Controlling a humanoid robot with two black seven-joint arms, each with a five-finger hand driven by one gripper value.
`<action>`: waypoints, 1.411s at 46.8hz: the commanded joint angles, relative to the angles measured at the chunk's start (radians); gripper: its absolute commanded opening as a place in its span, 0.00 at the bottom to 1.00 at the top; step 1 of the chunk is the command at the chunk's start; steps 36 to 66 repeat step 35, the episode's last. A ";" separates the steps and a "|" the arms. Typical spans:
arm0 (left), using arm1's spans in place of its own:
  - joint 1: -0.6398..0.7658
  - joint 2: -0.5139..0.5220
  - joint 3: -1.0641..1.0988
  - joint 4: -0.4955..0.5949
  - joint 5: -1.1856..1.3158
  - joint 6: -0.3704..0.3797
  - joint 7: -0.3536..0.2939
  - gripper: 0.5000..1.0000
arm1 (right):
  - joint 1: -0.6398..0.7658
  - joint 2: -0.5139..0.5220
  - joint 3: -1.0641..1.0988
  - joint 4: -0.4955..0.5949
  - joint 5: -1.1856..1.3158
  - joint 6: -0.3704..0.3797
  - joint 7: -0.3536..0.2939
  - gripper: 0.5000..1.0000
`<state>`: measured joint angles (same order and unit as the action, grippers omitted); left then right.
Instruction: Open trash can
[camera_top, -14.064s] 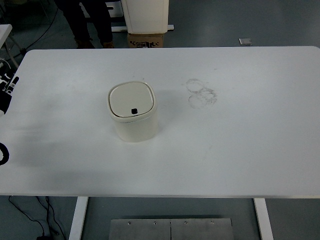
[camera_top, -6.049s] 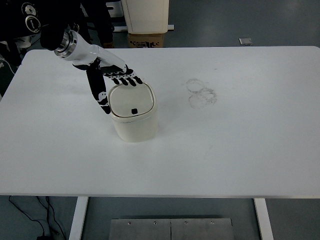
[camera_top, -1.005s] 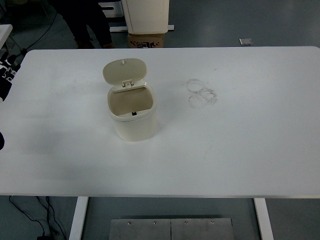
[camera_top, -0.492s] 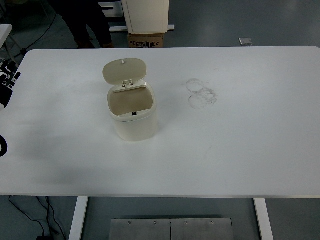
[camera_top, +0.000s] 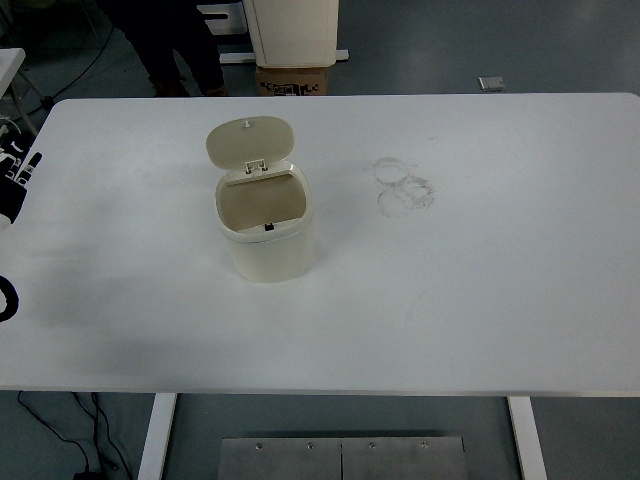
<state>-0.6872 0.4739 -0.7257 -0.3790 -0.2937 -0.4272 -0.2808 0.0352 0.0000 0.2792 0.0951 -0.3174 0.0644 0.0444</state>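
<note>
Trash can (camera_top: 268, 236) on table (camera_top: 480, 280), lid (camera_top: 249, 142) upright (fully open)

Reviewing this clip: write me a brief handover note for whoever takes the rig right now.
Left hand: only a sliver shows at the picture's left edge, off the work; its fingers cannot be judged. Right hand: not in view.
Trash can: upright on the white table, left of centre, nothing touching it.
Lid: flipped up and back on its hinge, interior exposed.
Done: the can is open.
Left: nothing for this task, as far as the picture shows. Some faint ring marks sit on the table to the can's right.
</note>
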 joint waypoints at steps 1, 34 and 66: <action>0.009 0.000 0.000 0.000 0.001 0.001 0.000 1.00 | 0.000 0.000 0.000 0.000 -0.002 0.000 0.000 0.98; 0.026 -0.023 0.002 0.000 0.002 0.002 0.000 1.00 | 0.011 0.000 0.000 0.002 -0.003 0.000 0.002 0.98; 0.026 -0.023 0.002 0.000 0.002 0.002 0.000 1.00 | 0.011 0.000 0.000 0.002 -0.003 0.000 0.003 0.98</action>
